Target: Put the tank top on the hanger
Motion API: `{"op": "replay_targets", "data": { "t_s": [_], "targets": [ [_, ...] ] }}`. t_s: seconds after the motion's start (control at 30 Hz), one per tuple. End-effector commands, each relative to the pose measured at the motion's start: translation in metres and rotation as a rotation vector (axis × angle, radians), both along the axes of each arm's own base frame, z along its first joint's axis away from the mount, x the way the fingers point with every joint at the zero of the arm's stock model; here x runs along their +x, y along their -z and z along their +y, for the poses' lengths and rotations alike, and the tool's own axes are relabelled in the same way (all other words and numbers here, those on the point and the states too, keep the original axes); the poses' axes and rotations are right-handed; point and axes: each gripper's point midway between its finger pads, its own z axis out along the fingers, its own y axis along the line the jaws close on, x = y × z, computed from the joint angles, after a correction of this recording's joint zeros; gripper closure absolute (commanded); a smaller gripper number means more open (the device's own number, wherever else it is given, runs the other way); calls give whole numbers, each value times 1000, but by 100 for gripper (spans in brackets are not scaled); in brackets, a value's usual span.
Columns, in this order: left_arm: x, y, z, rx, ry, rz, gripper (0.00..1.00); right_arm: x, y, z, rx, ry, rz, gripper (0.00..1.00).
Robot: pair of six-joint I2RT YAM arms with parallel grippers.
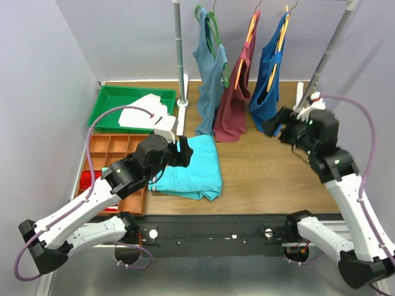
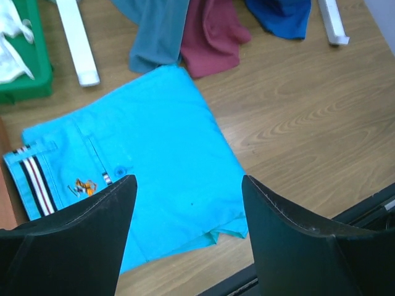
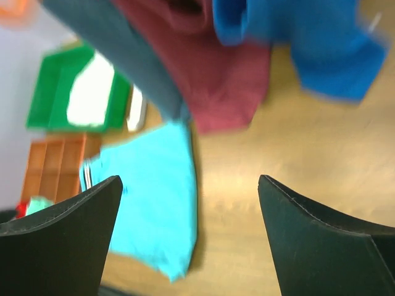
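Note:
The royal blue tank top hangs at the right end of the rack on the light-orange hanger, its hem reaching the table. Its lower part also shows in the left wrist view and, blurred, in the right wrist view. My right gripper is open just right of that hem, with nothing between its fingers. Open too, my left gripper hovers over the folded turquoise garment, and the gap between its fingers is empty.
A maroon top and a grey-blue top hang left of the blue one. A green tray of white cloths and an orange compartment box stand at the left. Rack poles rise at the back.

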Motion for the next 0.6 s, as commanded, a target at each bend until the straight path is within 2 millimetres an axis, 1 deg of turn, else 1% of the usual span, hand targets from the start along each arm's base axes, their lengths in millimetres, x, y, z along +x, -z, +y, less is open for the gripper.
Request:
{"op": "replay_targets", "data": {
  "t_s": [0.0, 0.03, 0.07, 0.1, 0.13, 0.17, 0.2, 0.23, 0.27, 0.33, 0.43, 0.47, 0.57],
  "targets": [
    [-9, 35, -1, -88, -38, 92, 21, -24, 68, 31, 178, -120, 115, 2],
    [-8, 39, -2, -105, -45, 94, 21, -25, 73, 37, 202, -148, 105, 2],
    [-11, 56, 0, -96, -50, 114, 21, -29, 88, 40, 217, -157, 141, 2],
    [-12, 62, 1, -101, -55, 122, 21, -35, 110, 40, 220, -157, 186, 2],
    [-11, 65, -1, -120, -61, 125, 21, -38, 121, 42, 228, -167, 207, 2],
    [-13, 76, 2, -110, -68, 138, 21, -39, 125, 43, 231, -175, 203, 2],
    [-13, 82, 4, -106, -79, 145, 20, -42, 139, 42, 230, -168, 232, 2],
    [-13, 84, 5, -114, -87, 148, 20, -45, 143, 43, 236, -172, 240, 2],
    [-14, 93, 7, -106, -95, 158, 17, -45, 145, 44, 243, -179, 232, 2],
    [-14, 100, 9, -103, -104, 160, 16, -50, 157, 43, 240, -179, 245, 2],
    [-15, 110, 12, -107, -122, 169, 13, -52, 168, 41, 226, -173, 261, 0],
    [-16, 113, 14, -106, -133, 176, 13, -52, 168, 41, 223, -175, 258, 0],
    [-14, 116, 15, -105, -150, 179, 13, -53, 172, 40, 197, -187, 263, 0]
  ]
}}
